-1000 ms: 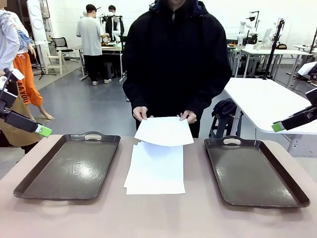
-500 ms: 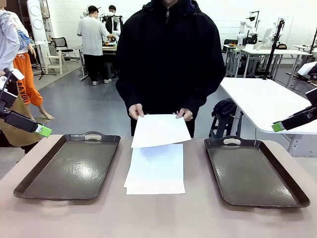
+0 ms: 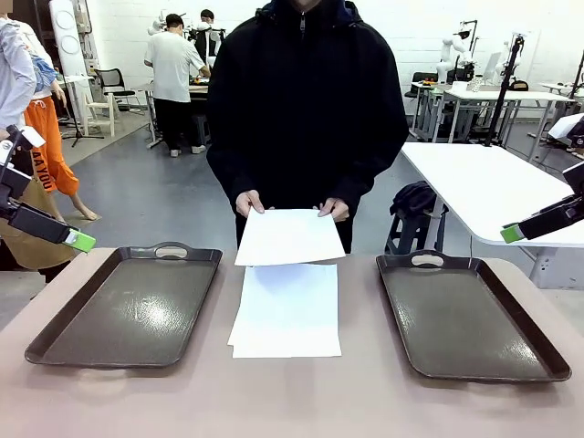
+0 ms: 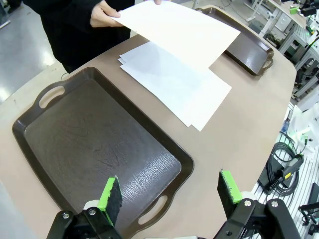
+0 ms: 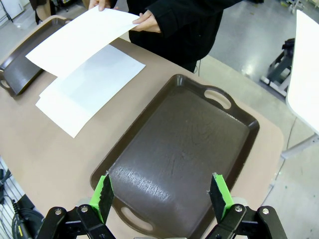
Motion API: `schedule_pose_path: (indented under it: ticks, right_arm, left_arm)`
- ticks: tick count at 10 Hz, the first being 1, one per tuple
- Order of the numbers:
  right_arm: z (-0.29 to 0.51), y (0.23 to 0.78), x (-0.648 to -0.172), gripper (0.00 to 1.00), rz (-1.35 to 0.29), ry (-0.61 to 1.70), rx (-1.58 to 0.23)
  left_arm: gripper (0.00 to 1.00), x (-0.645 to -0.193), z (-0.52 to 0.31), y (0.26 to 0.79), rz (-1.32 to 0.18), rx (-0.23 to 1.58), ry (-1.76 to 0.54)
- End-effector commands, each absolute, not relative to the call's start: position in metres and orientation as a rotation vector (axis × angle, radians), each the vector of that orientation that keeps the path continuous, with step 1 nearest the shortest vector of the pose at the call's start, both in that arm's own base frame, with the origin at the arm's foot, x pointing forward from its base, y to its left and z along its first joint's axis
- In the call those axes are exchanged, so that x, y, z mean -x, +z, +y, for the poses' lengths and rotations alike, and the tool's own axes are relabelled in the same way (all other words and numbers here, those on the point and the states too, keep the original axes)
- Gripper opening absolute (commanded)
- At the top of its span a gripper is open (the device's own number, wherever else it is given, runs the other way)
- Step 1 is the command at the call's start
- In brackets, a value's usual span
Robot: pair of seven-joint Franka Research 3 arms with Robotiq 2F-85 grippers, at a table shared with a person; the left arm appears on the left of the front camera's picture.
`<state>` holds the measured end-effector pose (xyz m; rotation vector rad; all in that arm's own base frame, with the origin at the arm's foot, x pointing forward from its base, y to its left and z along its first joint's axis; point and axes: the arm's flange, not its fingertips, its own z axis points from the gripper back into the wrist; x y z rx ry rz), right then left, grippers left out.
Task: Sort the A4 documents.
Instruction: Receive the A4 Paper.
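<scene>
Plainly, the left gripper (image 4: pixel 169 188) and right gripper (image 5: pixel 161 193) hang wide open, empty, raised beside the dark trays (image 3: pixel 109 362). The A4 documents (image 3: pixel 287 315) lie stacked between them; beyond, the person's hands (image 3: pixel 248 203) hold one lifted sheet (image 3: pixel 287 235). A gripper should wait for it, then pinch a free edge lightly. Since a second ago, that sheet has been squared and drawn back.

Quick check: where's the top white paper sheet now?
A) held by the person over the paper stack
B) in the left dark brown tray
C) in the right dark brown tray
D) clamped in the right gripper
A: the person's hands grip the far edge of the thin white paper sheet, holding it above the white paper stack.
</scene>
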<state>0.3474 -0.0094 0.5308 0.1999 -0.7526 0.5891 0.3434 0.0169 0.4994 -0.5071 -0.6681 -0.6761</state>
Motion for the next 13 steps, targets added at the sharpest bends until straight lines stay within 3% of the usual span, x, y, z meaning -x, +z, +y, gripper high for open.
schedule_pose_path:
  ticks: [1, 13]
  right_arm:
    - [-0.0094, 0.5300, -0.3477, 1.00, -0.749, 0.589, -0.200]
    - [-0.0094, 0.5300, -0.3477, 1.00, -0.749, 0.589, -0.200]
  left_arm:
    - [1.00, -0.3458, 0.0197, 0.4984, -0.678, 0.520, -0.694]
    - [1.00, -0.3458, 0.0197, 0.4984, -0.678, 0.520, -0.694]
